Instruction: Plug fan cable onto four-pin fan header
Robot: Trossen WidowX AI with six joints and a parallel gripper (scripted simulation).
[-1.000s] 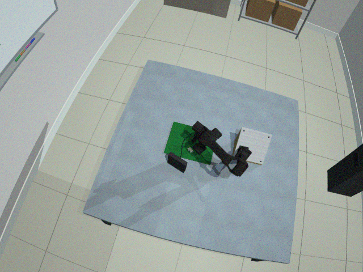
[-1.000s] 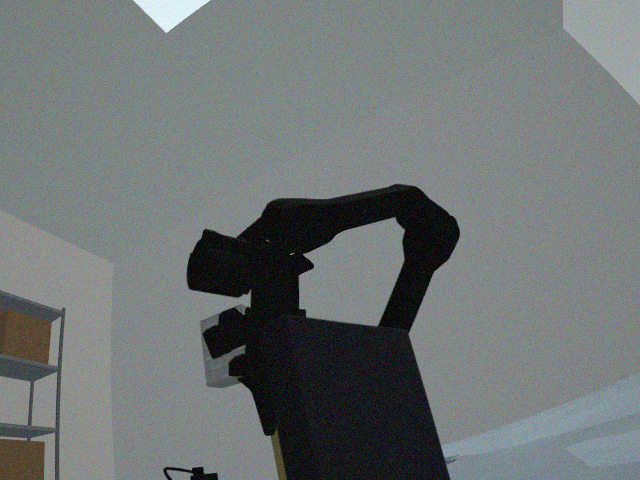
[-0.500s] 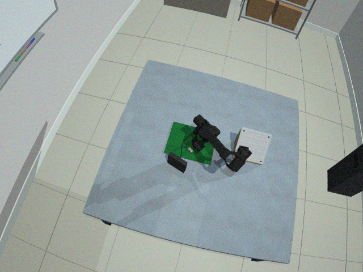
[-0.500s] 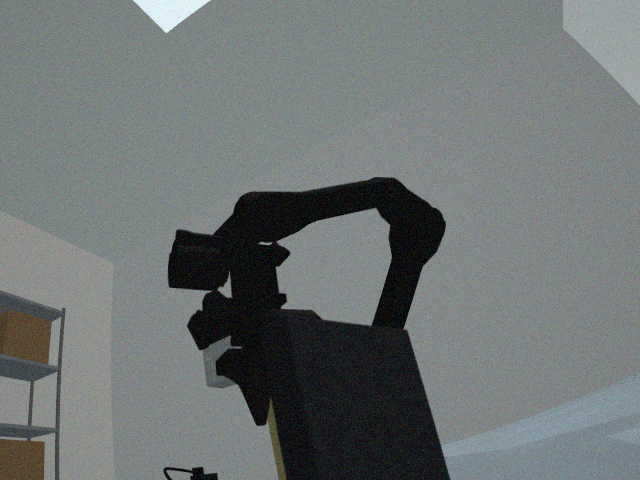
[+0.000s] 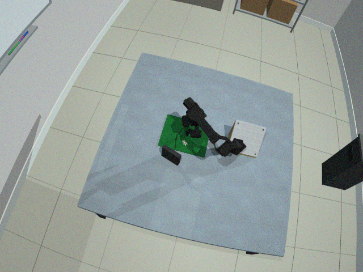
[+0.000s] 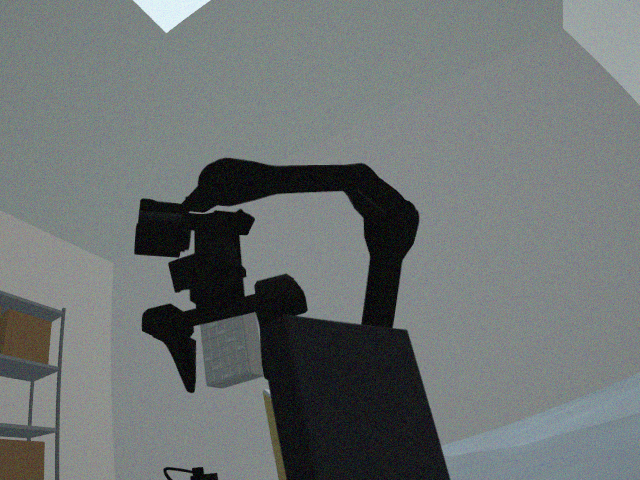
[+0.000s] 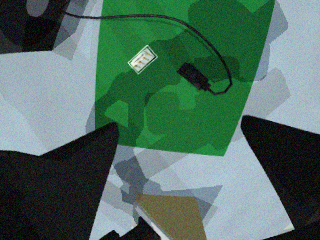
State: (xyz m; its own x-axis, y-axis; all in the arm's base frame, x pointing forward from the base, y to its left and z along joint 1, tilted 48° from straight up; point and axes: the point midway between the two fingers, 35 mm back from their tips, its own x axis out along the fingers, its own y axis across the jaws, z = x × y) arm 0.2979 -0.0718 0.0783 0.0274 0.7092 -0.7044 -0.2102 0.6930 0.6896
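The green board (image 5: 164, 131) (image 7: 220, 142) lies on the table. The white four-pin header (image 5: 184, 142) (image 7: 142, 59) shows bare pins, with no plug on it. The black plug (image 7: 193, 76) (image 6: 204, 473) is beside the header, to its right in the wrist view, at the end of the looping black cable (image 7: 150, 15) (image 5: 176, 140). In the top view the plug cannot be told apart from the gripper. My gripper (image 7: 182, 124) (image 5: 191, 127) (image 6: 227, 383) is wide open and empty over the board. In the wrist view the plug is beyond the fingertips.
The dark fan (image 5: 171, 154) (image 7: 25, 25) stands at the board's edge. A white panel (image 5: 253, 137) with an ochre side (image 7: 175, 215) is near the arm's base. A large dark box (image 6: 356, 397) hides part of the gripper in the exterior view.
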